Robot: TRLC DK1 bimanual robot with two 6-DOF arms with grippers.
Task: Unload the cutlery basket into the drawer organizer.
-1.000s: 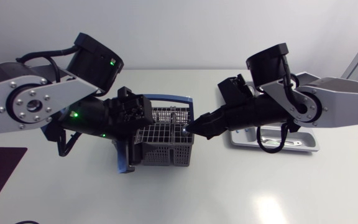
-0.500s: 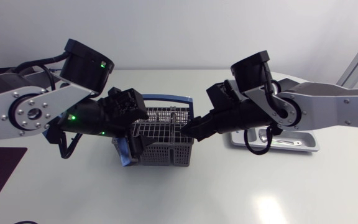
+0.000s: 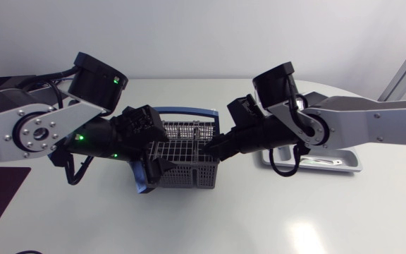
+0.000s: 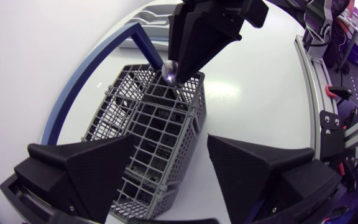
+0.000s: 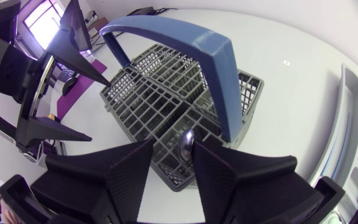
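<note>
Right jaws: partly open around the rounded metal tip of a cutlery piece [image 5: 187, 144], just above the rim of the basket [image 3: 186, 161], at the end nearest the right arm [image 3: 351, 127]. The rest of the piece is hidden in the mesh.

Left jaws: released, fingers [image 4: 86, 168] wide apart, straddling the basket's opposite end. Contact with the wall cannot be told.

Blue handle [image 3: 187, 111] arches upright over the basket. The basket stands on the table [image 3: 273, 212]. The drawer organizer [image 3: 330, 169] lies beyond the basket's right-arm end, apart from it.
</note>
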